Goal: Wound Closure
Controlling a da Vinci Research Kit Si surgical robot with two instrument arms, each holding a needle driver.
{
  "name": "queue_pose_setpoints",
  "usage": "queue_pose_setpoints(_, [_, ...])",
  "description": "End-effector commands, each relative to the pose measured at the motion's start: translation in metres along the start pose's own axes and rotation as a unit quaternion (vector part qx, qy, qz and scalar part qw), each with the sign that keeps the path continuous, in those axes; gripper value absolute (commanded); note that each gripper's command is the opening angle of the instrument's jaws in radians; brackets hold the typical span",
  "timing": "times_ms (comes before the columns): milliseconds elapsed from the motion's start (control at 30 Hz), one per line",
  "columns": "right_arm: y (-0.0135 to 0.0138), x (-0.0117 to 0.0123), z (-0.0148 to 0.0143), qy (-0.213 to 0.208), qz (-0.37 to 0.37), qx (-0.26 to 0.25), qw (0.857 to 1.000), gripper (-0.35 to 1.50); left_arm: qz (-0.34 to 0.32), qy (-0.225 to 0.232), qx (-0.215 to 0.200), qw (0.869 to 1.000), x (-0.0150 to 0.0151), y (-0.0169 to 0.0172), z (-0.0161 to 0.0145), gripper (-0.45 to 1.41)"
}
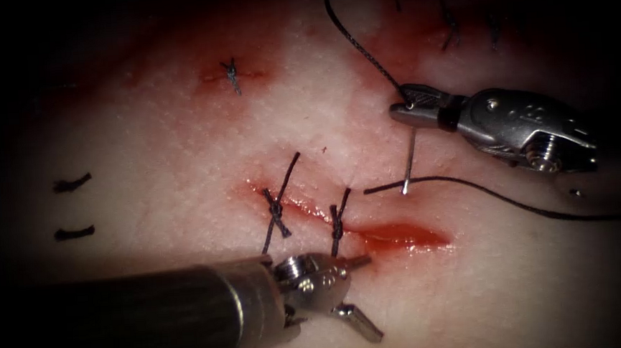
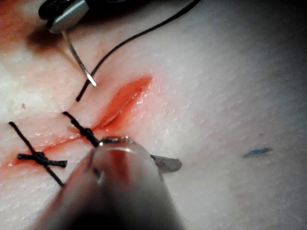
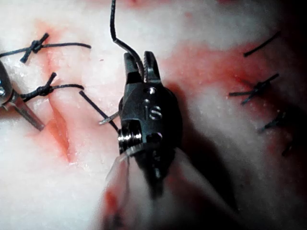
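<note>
The right tool point(image 1: 411, 110) is clenched on the needle point(image 1: 410, 162), gripped near its thread end, where the thread point(image 1: 360, 45) meets it at the jaws. From that grip the needle hangs down toward the tissue point(image 1: 180, 153), and its tip is seen just beside a loose cut end of thread point(image 1: 383, 188) on the right of the cut point(image 1: 400, 234). Whether the tip is resting on the surface or already pricked into it cannot be told for certain; most of the curve is clear of the tissue. A second length of thread is trailed off to the right beneath this tool.

The left tool point(image 1: 350, 294) is held released, with its jaws spread and nothing between them, just below the cut and close to the nearer of two tied stitches point(image 1: 337, 226). The other stitch point(image 1: 277, 213) lies to its left. To the right of both, the cut is left gaping and filled with red fluid point(image 1: 408, 236).

A grip so far back on the needle gives the tip little steadiness, so the needle could be twisted in the jaws if it is pressed against firm tissue. The loose thread end by the tip could be snagged or pinned beneath it. The open left jaws, being so near the knot, could catch its tails.
</note>
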Motion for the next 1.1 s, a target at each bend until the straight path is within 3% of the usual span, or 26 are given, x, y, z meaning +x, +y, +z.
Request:
queue_pose_setpoints(33, [-0.0002,-0.0001,0.0008,0.006,0.002,-0.004,1.0,-0.35,0.003,0.0,-0.003,1.0,0.0002,0.0002,0.001,0.94])
queue_pose_setpoints(467, [-0.0001,0.0012,0.0005,0.01,0.018,-0.014,1.0,-0.35,0.009,0.0,0.001,1.0,0.0014,0.0004,0.0016,0.93])
queue_pose_setpoints(767, [0.0003,0.0018,0.0004,0.004,0.033,-0.015,0.999,-0.35,0.011,0.023,0.002,1.0,0.0024,0.0001,0.0027,0.89])
queue_pose_setpoints(967, [0.0006,0.0019,0.0005,0.003,0.037,-0.029,0.999,-0.35,0.015,0.022,-0.015,1.0,0.0019,0.0003,0.0029,0.89])
queue_pose_setpoints(1100, [0.0009,0.002,0.0004,-0.001,-0.008,-0.057,0.998,-0.35,0.019,0.019,-0.037,0.999,0.0019,0.0017,0.0028,0.89])
